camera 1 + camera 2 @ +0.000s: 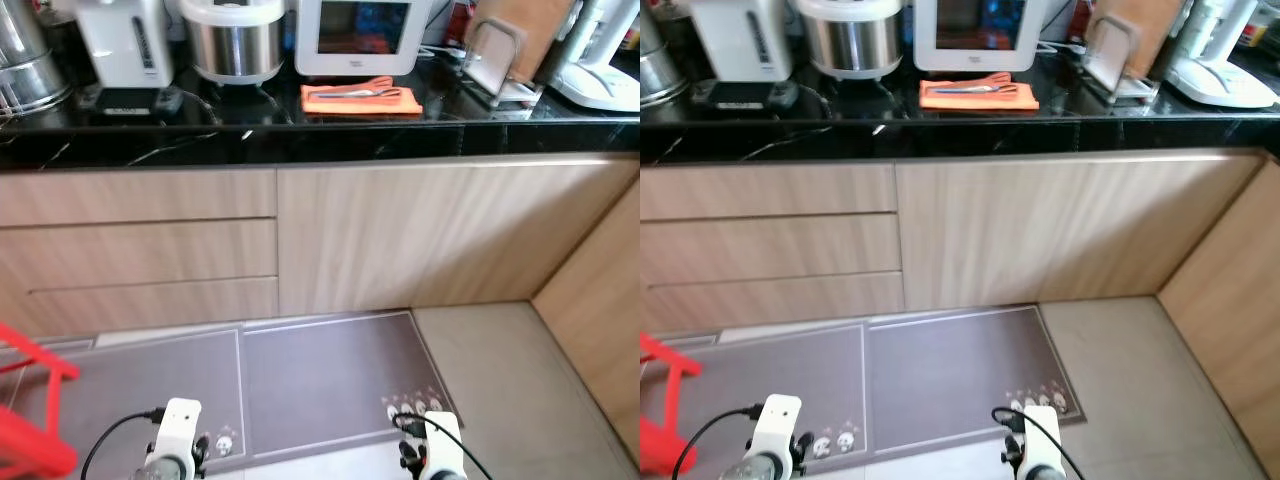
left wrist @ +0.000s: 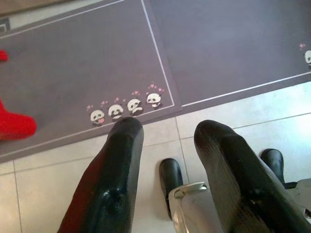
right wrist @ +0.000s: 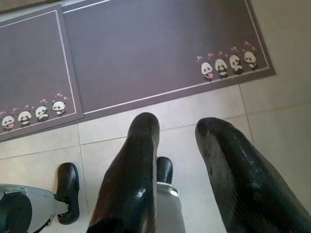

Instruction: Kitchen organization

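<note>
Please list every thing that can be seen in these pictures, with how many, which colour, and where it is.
Countertop: 1, black with pale veins, above the cabinets.
Cloth: 1, orange, on the countertop, a metal utensil lying on it.
Rice cooker: 1, silver and white, at the countertop's back.
Water boiler: 1, white, left of the rice cooker.
Small oven: 1, white, behind the cloth.
Metal pot: 1, silver, far left.
Cabinets: light wood, drawers on the left.
Floor mats: 2, grey with panda prints, side by side on the tiles.
Red frame: 1, on the floor at left.
Left end effector: black fingers apart, above the tiles.
Right end effector: black fingers apart, above the tiles.
</note>
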Tool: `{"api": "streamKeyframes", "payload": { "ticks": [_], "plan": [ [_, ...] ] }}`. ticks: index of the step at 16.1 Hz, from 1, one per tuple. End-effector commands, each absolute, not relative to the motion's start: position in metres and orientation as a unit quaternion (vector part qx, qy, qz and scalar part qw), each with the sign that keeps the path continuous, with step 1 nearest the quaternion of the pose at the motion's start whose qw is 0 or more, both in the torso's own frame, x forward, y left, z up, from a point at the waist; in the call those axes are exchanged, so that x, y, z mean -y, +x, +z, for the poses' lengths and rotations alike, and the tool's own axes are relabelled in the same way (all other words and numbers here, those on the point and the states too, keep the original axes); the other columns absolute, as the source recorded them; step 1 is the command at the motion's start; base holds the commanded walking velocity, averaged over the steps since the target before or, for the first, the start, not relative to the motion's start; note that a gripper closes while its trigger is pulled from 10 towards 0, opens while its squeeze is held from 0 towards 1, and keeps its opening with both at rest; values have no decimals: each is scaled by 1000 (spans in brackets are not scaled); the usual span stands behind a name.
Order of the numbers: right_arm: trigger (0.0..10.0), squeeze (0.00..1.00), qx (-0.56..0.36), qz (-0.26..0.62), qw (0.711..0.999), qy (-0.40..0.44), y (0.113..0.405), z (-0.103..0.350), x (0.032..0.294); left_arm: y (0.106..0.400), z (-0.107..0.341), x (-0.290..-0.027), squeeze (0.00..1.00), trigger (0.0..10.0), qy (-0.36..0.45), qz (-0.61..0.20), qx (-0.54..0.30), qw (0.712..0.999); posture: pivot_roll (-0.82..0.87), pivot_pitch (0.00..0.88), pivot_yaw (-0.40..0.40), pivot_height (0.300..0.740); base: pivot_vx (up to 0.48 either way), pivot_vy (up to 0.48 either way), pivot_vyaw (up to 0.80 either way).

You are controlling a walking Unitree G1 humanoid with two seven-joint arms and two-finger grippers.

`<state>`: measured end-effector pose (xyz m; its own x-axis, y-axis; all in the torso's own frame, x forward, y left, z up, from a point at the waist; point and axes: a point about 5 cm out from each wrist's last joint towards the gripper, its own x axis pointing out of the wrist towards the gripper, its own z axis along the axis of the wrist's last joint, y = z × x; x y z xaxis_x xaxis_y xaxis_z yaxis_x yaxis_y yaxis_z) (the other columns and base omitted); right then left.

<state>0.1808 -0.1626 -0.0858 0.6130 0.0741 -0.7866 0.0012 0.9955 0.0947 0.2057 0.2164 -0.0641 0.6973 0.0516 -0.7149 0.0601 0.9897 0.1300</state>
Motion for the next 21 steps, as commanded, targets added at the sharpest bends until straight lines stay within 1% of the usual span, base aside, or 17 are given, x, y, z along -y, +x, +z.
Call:
{"api": "streamKeyframes", "payload": {
  "ticks": [1,7,11,13,19,21],
  "plan": [
    [10000,0,-444,18,895,42,179,-86,166,208,-63,-216,0,10000,68,0,-384,921,204,8,-94,740,0,0,-656],
    [10000,0,-444,17,895,40,180,-86,167,208,-63,-216,0,10000,69,-5,-387,920,195,14,-92,740,0,0,-628],
    [10000,0,-444,20,895,38,180,-86,167,210,-61,-217,0,10000,84,-6,-380,921,194,14,-93,740,0,0,-591],
    [10000,0,-444,22,895,36,180,-86,168,210,-61,-216,0,10000,80,-6,-381,921,195,13,-98,740,0,-480,-581],
    [10000,0,-445,26,894,34,180,-86,168,207,-63,-217,0,10000,79,-1,-386,919,195,15,-103,740,0,0,-558],
    [10000,0,-445,27,894,33,180,-86,169,207,-63,-217,0,10000,90,-6,-385,918,194,16,-103,740,0,-480,-541]
  ]
}}
